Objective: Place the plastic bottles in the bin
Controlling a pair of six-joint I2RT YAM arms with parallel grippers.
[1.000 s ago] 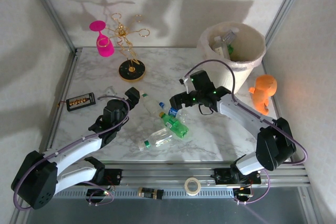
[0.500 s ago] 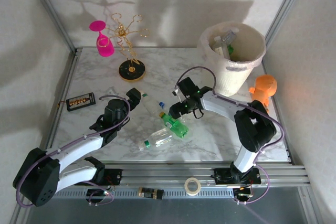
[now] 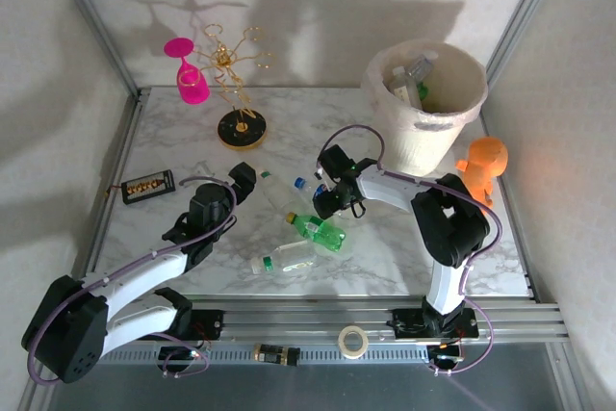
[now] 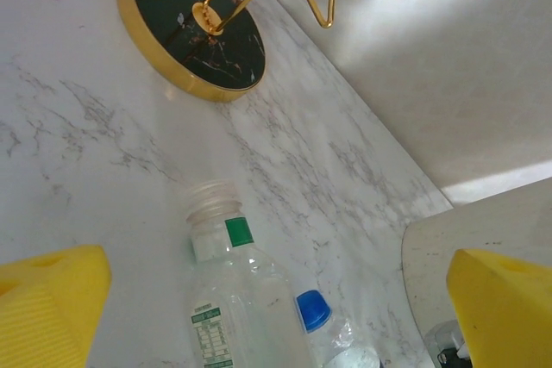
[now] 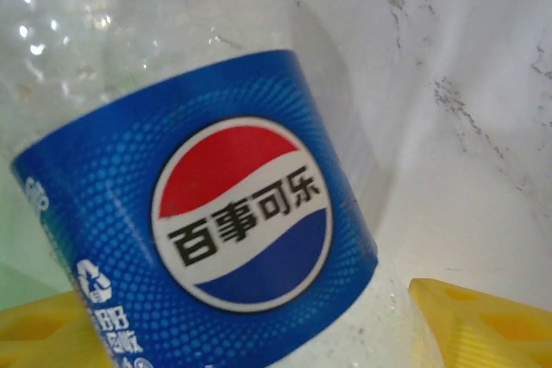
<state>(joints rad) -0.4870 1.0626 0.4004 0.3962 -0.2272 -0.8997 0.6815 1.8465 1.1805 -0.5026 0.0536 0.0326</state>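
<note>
Several plastic bottles lie mid-table: a clear one with no cap (image 3: pixel 274 190), a blue-capped Pepsi bottle (image 3: pixel 304 187), a green one (image 3: pixel 320 229) and a clear one with a green neck band. More bottles stick out of the cream bin (image 3: pixel 423 124) at the back right. My right gripper (image 3: pixel 327 201) is down at the Pepsi bottle (image 5: pixel 224 213). Its yellow fingers (image 5: pixel 483 316) stand close on either side of the blue label, the gripper (image 5: pixel 250 325) open around it. My left gripper (image 3: pixel 243 178) is open wide, its jaws (image 4: pixel 276 308) framing the uncapped bottle (image 4: pixel 233 299) and the blue cap (image 4: pixel 312 309).
A gold hanger stand (image 3: pixel 241 127) with a pink plastic glass (image 3: pixel 188 74) stands at the back left. A small black studded box (image 3: pixel 147 185) lies near the left edge. An orange figure (image 3: pixel 481 166) sits right of the bin. A tape roll (image 3: pixel 353 341) rests on the front rail.
My right arm moved down onto the Pepsi bottle while its jaws narrowed. The bottles in the pile shifted slightly. The left arm stayed put.
</note>
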